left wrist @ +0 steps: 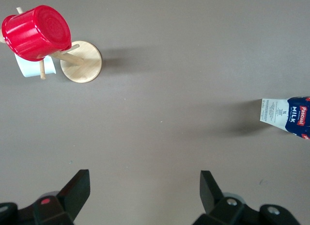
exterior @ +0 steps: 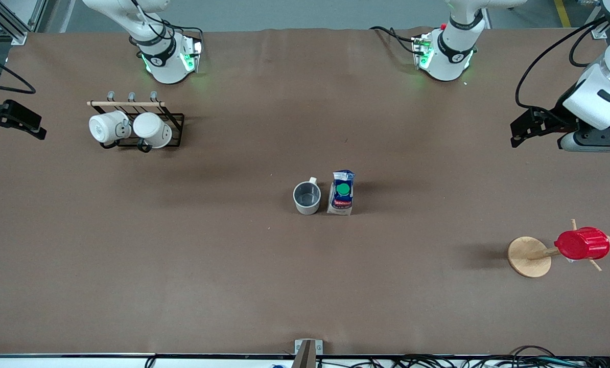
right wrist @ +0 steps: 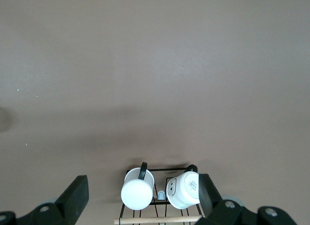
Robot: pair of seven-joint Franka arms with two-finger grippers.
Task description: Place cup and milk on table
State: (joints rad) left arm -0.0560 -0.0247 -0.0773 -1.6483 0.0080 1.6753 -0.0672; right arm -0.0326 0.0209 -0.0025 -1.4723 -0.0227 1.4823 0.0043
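Note:
The cream cup (exterior: 307,198) stands upright on the brown table (exterior: 223,266) near its middle, grey inside showing. The blue-and-white milk (exterior: 342,192) with its green cap stands right beside it, toward the left arm's end. The milk's side also shows at the edge of the left wrist view (left wrist: 287,117). My left gripper (exterior: 520,130) hangs open and empty over the table's left-arm end (left wrist: 144,187). My right gripper (exterior: 31,125) hangs open and empty over the right-arm end (right wrist: 140,195). Both are well away from the cup and milk.
A black wire rack (exterior: 174,118) with two white mugs (exterior: 109,127) (exterior: 153,130) stands near the right arm's end (right wrist: 155,198). A red ribbed cup (exterior: 582,244) hangs on a wooden peg stand (exterior: 529,256) near the left arm's end (left wrist: 83,61).

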